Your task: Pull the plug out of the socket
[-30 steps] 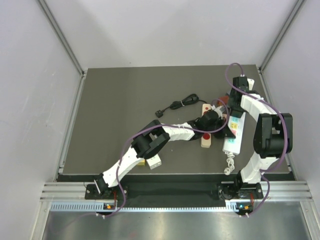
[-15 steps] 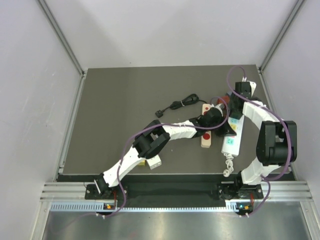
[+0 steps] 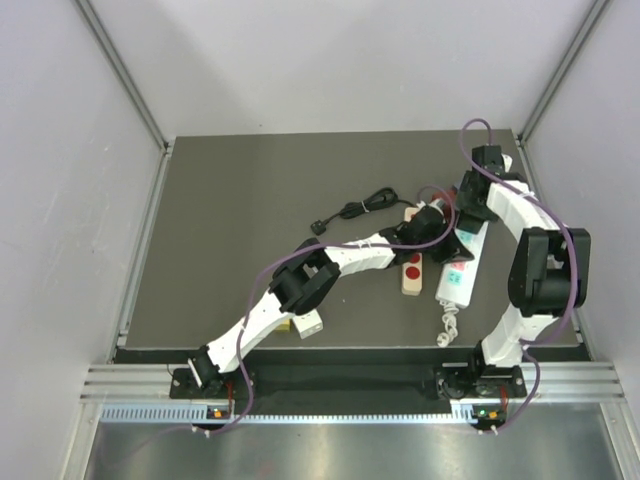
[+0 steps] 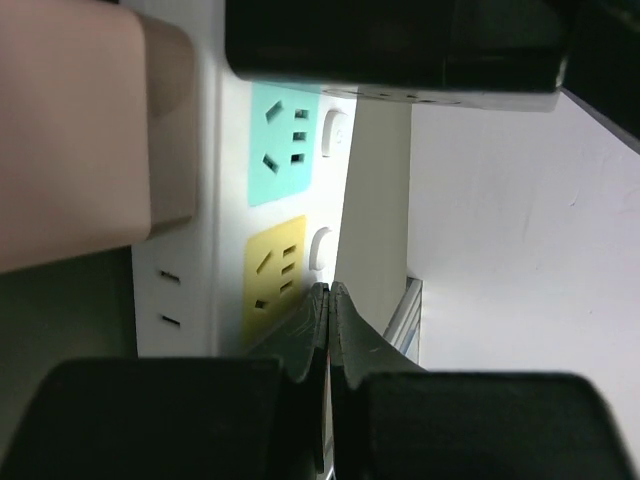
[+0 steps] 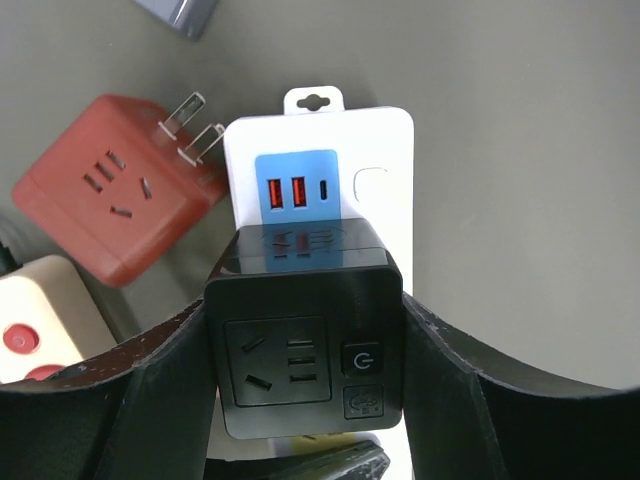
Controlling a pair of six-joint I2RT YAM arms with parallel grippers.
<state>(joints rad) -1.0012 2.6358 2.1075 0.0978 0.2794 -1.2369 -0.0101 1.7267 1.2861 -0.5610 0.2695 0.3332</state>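
The plug (image 5: pixel 300 350) is a black cube with a socket face and a power button. It stands on the white socket strip (image 5: pixel 385 150), just below the strip's blue USB panel. My right gripper (image 5: pixel 303 395) is shut on the plug, one finger on each side. My left gripper (image 4: pixel 330 293) is shut and empty, its tips pressed on the strip (image 4: pixel 170 290) next to the yellow outlet (image 4: pixel 275 275). The plug (image 4: pixel 400 40) fills the top of the left wrist view. From above, both grippers meet over the strip (image 3: pixel 460 272), left gripper (image 3: pixel 445 243) and right gripper (image 3: pixel 470 205).
A red cube adapter (image 5: pixel 110 200) lies with its prongs against the strip's left side. A beige strip with red buttons (image 3: pixel 412 272) lies left of the white one. A black cable (image 3: pixel 360 210) lies further left, and a small white and yellow block (image 3: pixel 305 322) sits near the front edge.
The white strip's near end and its coiled cord have swung slightly left. The right wrist has shifted a little over the strip's far end, and the left gripper has followed.
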